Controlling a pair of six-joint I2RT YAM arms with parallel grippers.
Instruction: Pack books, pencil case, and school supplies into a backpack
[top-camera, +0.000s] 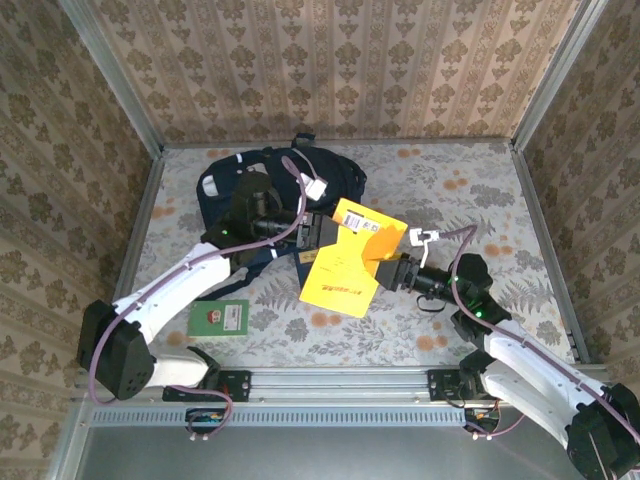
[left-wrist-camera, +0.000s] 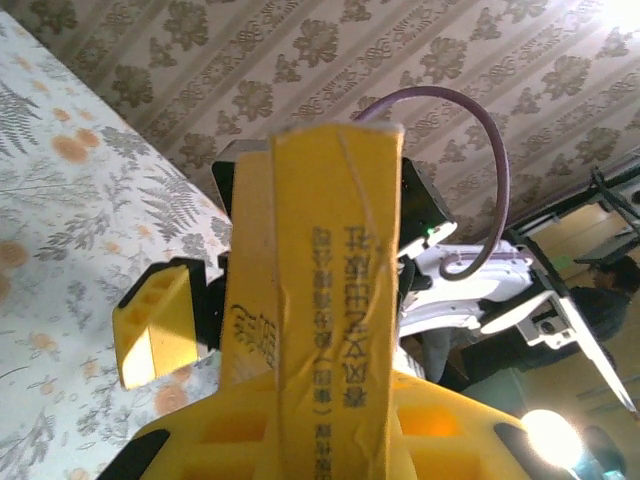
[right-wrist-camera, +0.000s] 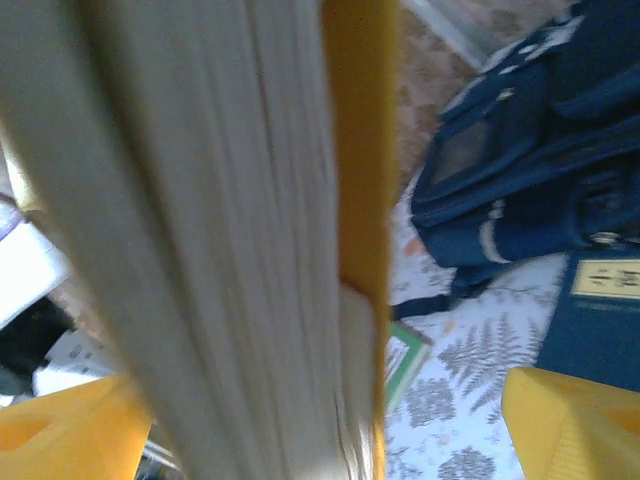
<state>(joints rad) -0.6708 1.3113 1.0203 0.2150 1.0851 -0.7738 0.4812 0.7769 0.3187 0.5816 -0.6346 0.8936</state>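
An orange-yellow book (top-camera: 348, 262) with a white barcode label hangs above the table's middle. My left gripper (top-camera: 321, 232) is shut on its spine (left-wrist-camera: 335, 300), which runs up between the yellow fingers (left-wrist-camera: 200, 440). My right gripper (top-camera: 384, 263) is open around the book's opposite edge. The pale page edges (right-wrist-camera: 210, 260) stand between its jaws, and the right finger (right-wrist-camera: 570, 420) is well apart from them. The dark navy backpack (top-camera: 275, 180) lies behind the left gripper and shows in the right wrist view too (right-wrist-camera: 540, 150). A navy book with a cream label (right-wrist-camera: 600, 310) lies beside it.
A small green-and-white book (top-camera: 220, 318) lies flat near the left arm's base, and its corner (right-wrist-camera: 410, 360) shows past the yellow book. Metal rails (top-camera: 140, 215) and patterned walls close in the table on three sides.
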